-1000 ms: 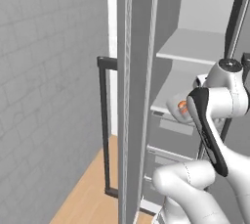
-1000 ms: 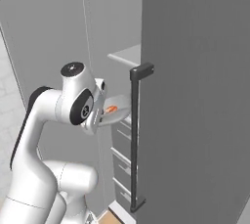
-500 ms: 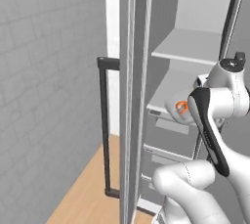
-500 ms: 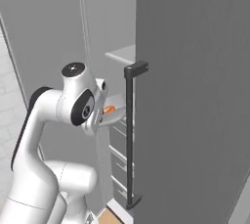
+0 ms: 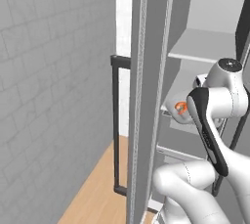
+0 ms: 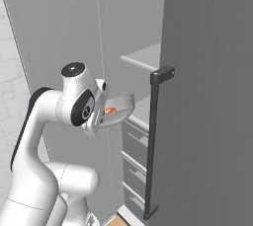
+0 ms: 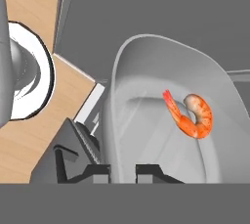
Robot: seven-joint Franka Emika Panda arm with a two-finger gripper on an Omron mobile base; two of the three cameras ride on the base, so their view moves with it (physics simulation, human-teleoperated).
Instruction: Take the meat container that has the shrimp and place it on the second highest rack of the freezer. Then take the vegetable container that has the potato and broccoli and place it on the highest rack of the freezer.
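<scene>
Light-grey tray [image 7: 146, 120] carries one shrimp [image 7: 193, 116] lying inside.

Smooth matt grey container [image 7: 161, 115] – plastic-looking, glossy orange shrimp [image 7: 193, 115], matt grey freezer [image 6: 207, 96] panels, dark bar handle [image 6: 153, 141], warm wood-grain floor [image 5: 97, 193].

The shrimp [image 7: 191, 116] was orange-pink with a paler body and a redder tail, and lay in a pale grey meat container [image 7: 146, 120] of plain, unpatterned surface. Beside that container, the freezer [image 6: 207, 96] was flat mid-grey, its bar handle [image 6: 152, 146] near black, its shelves [image 5: 205, 44] and drawers [image 6: 134, 143] light grey. The wall [image 5: 49, 71] left of the freezer carried a grid of pale grey tiles. The floor [image 5: 97, 193] below it was warm light-brown wood. The arm [image 6: 54, 121] was white with dark joints.
</scene>
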